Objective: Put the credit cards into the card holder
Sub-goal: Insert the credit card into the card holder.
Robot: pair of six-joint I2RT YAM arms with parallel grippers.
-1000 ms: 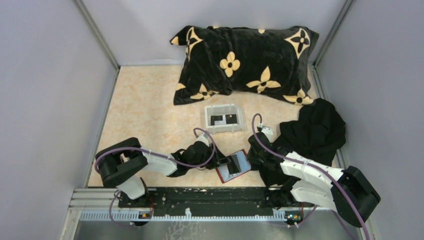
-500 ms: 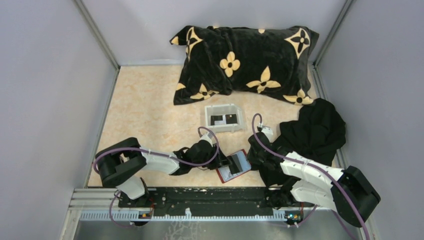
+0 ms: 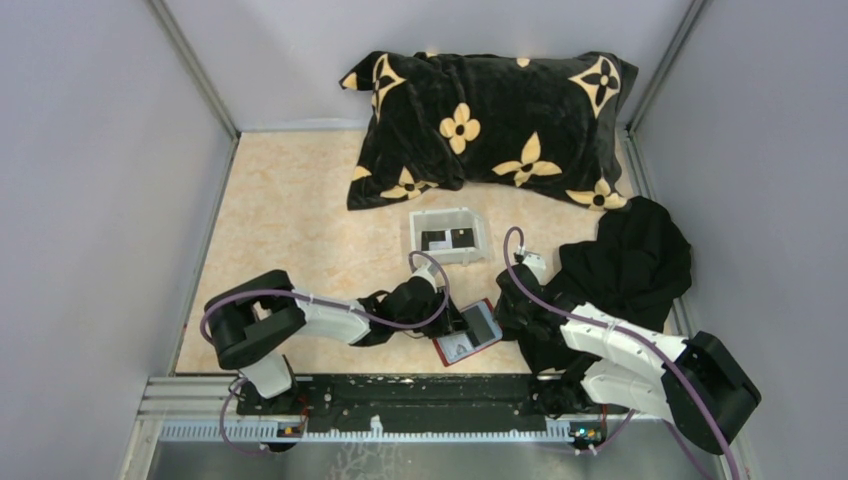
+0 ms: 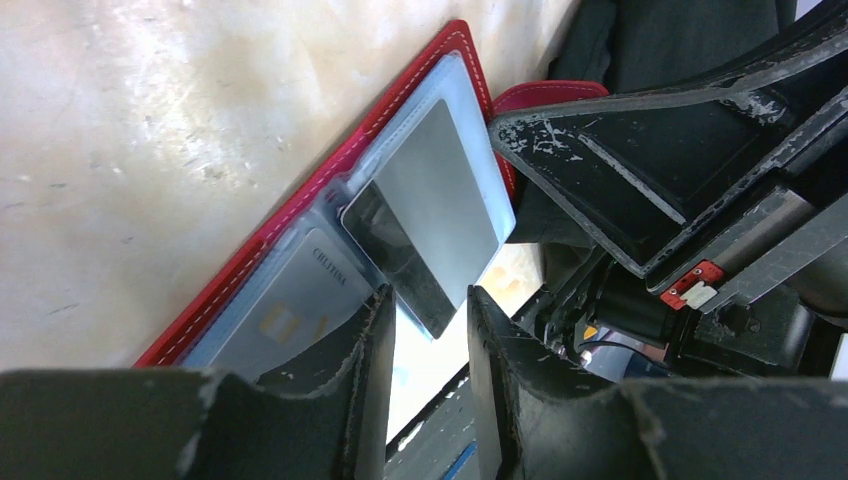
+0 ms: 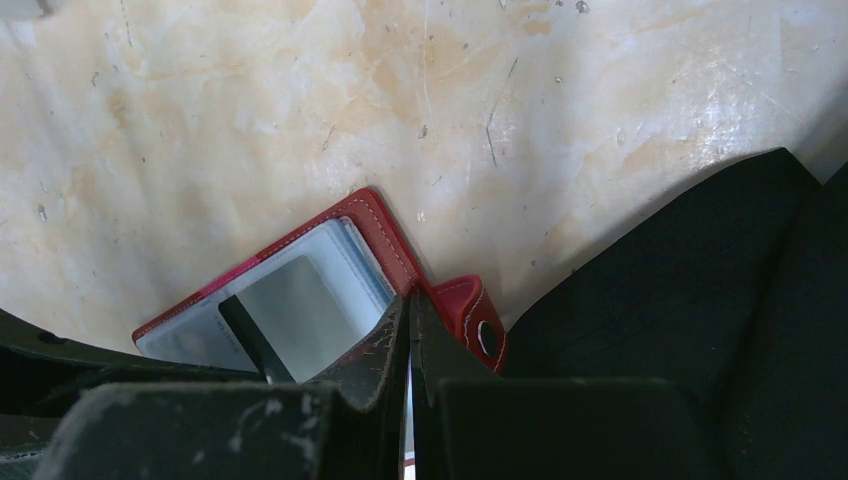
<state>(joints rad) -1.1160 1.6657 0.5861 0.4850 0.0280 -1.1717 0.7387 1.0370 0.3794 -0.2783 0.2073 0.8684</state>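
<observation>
Beige marbled tabletop (image 3: 290,220) is enclosed by pale walls, with a black flowered pillow (image 3: 490,130) at the far end. Between the two grippers the red card holder (image 3: 468,335) is laid open and flat, its long axis running diagonally from beside the left gripper (image 4: 430,300) to the right gripper (image 5: 408,315). Just ahead of the left gripper, a grey credit card (image 4: 430,215) with a dark band is laid crosswise on the holder. One corner is pointed into the gap between the roughly quarter-open fingers, which are not seen to clamp it. A pale card (image 4: 290,300) is seen in the pocket ahead-left of them. The right gripper is closed tight, its tips at the holder's edge beside the snap tab (image 5: 475,315).
</observation>
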